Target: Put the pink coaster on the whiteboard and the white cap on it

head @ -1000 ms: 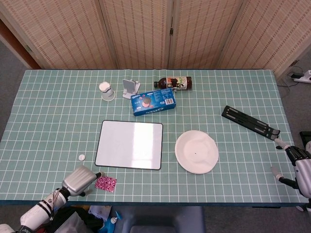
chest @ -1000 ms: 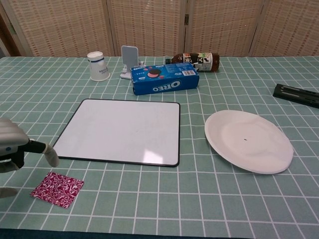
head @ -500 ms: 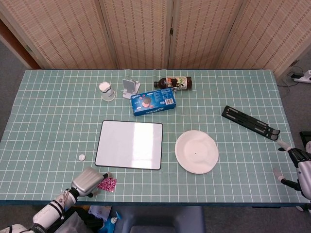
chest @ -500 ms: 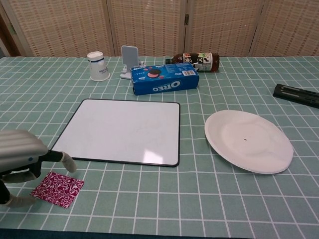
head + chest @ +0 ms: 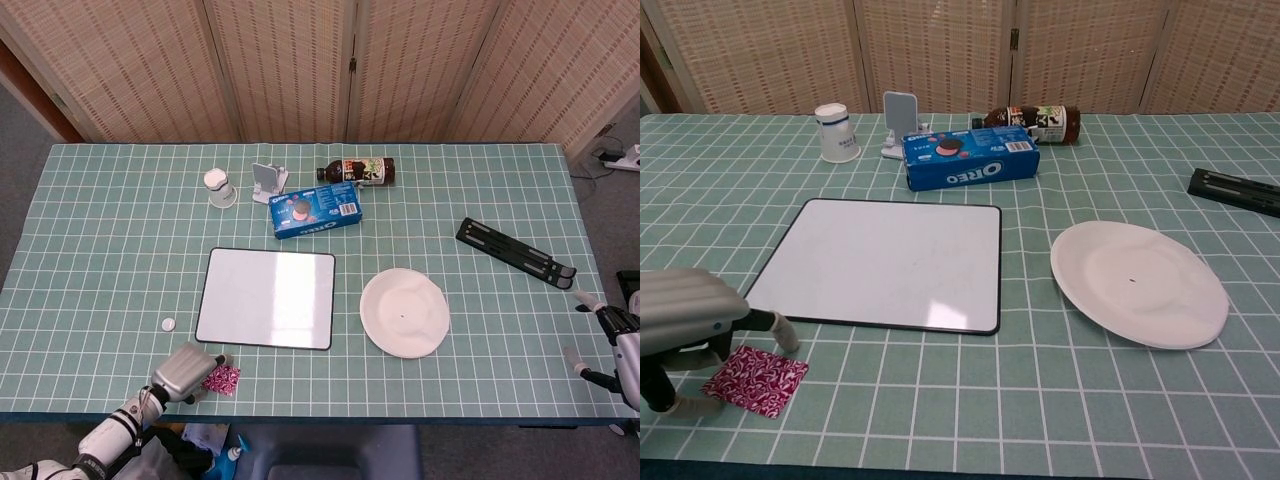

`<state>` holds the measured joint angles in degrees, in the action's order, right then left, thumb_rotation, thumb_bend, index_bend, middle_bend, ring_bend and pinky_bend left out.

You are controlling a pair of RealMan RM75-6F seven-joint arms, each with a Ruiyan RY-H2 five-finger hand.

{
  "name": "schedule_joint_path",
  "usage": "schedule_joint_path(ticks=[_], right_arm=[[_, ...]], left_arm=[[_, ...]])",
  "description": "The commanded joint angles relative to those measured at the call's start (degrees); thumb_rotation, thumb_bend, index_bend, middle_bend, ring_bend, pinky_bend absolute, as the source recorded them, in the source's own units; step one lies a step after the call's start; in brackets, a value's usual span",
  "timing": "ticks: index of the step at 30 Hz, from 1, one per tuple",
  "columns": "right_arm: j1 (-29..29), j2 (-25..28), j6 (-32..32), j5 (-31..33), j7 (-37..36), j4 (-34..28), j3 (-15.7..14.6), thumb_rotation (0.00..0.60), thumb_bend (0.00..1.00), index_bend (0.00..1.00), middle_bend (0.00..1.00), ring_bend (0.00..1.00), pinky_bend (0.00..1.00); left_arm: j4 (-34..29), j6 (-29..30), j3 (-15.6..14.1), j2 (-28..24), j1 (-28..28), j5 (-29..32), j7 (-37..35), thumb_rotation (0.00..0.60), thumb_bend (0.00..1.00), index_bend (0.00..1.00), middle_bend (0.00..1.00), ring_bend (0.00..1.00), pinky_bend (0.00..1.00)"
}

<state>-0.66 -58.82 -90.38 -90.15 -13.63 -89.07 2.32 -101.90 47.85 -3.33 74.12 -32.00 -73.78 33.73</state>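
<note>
- The left hand [image 5: 685, 320] sits low over the near left edge of the worktop [image 5: 1040, 400], with its fingers [image 5: 778, 328] reaching down around the pink coaster [image 5: 755, 379]; whether they actually grip it cannot be told.
- The pink coaster lies flat on the worktop directly under and just in front of that hand, part of it hidden beneath the palm.
- The whiteboard [image 5: 885, 262] lies just beyond the left hand, near the coaster but not touching it.
- The white cap [image 5: 169, 324] rests on the worktop a little beyond the left hand, beside the whiteboard's left edge.
- The right hand [image 5: 610, 345] hangs at the far right edge of the worktop, well apart from everything, fingers spread and holding nothing.
- Between the two hands sits a white plate [image 5: 1138, 282].
- Far beyond the left hand stand an Oreo box [image 5: 972, 158], a paper cup [image 5: 836, 132], a phone stand [image 5: 902, 122] and a lying bottle [image 5: 1035, 122].
</note>
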Motion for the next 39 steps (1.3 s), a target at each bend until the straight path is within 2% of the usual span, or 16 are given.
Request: schedule_joint_path(ticks=[1,19,26,39], right_arm=[[0.03,0.04,0.0,-0.01,-0.03,0.03,-0.02,0.6,0.22,0.16,0.32,0.28,0.33],[0.22,0.28,-0.1,-0.17,0.69,-0.66,-0.1,0.6,0.22,0.16,0.32,0.28,0.33],[0.24,0.37,-0.11,-0.33,0.87,-0.84,-0.16,0.6,0.22,0.16,0.32,0.28,0.33],[0.47,0.4,-0.08,-0.15,0.92,-0.76,-0.26,0.6,0.22,0.16,0.32,0.28,0.33]], left_arm=[[-0.16,0.51,-0.31,0.21,-0.17,0.46,0.38,0.6,0.25,0.24,0.93,0.96,1.0],[0.74,3.9,-2.06,1.37,0.67,-0.84,-1.48,0.6,0.25,0.26,0.93,0.96,1.0],[1.43,5.12,-2.23,2.21,1.09,-1.55,-2.43,0.6,0.25,0.29,0.94,0.96,1.0],[1.88,5.15,-2.3,2.94,0.79,-1.24,-2.73,0.6,0.25,0.3,0.94,0.96,1.0]])
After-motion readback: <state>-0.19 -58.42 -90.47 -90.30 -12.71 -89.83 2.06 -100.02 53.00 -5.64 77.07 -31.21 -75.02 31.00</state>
